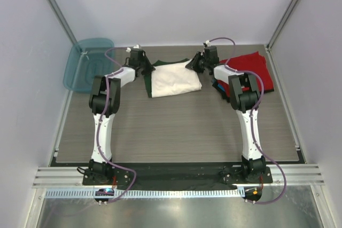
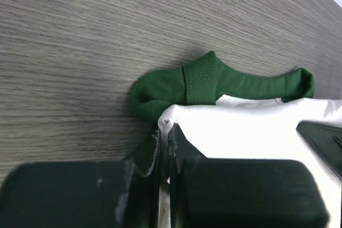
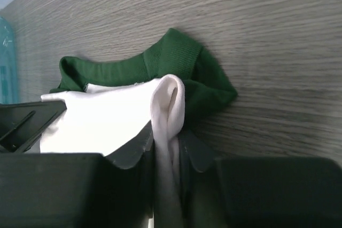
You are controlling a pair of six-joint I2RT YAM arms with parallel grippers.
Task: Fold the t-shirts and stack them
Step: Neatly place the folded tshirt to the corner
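Note:
The white t-shirt with dark green sleeves [image 1: 175, 81] lies folded at the back middle of the table. My left gripper [image 1: 148, 68] is shut on its far left white corner [image 2: 166, 123], beside a bunched green sleeve [image 2: 184, 84]. My right gripper [image 1: 193, 63] is shut on the far right white fold [image 3: 170, 105], with the other green sleeve [image 3: 181, 62] behind it. A folded red t-shirt [image 1: 253, 69] lies at the back right, partly hidden by my right arm; a blue bit [image 1: 217, 86] shows under that arm.
A teal plastic tub [image 1: 88, 62] stands at the back left corner, on the tabletop; its edge shows in the right wrist view [image 3: 5, 57]. White walls close the back and sides. The wood-grain tabletop [image 1: 176, 126] stretches toward the arm bases.

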